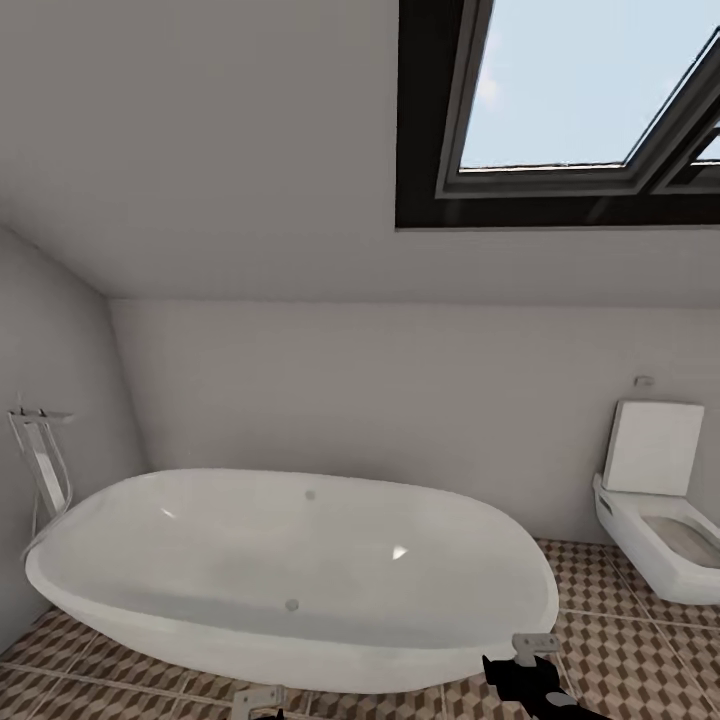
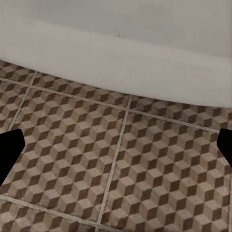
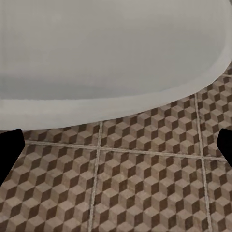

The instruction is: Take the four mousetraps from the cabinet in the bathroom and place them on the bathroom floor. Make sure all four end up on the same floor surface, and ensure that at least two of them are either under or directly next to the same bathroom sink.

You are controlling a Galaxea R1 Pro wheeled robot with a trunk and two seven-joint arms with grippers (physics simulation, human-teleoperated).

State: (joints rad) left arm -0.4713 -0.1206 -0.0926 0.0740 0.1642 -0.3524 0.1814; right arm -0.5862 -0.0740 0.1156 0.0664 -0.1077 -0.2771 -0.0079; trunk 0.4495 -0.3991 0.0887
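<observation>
Right gripper (image 1: 535, 648) low over bathroom floor (image 1: 640, 650), spread wide, empty; left likewise — robot in transit, facing bathtub (image 1: 290, 570)

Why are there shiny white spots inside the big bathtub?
Head view: those are glints of light on the glossy curved white bathtub, near the bright blue skylight window. Both wrist views: the tub's side looks softly blurred and grey, with no glints.
</observation>
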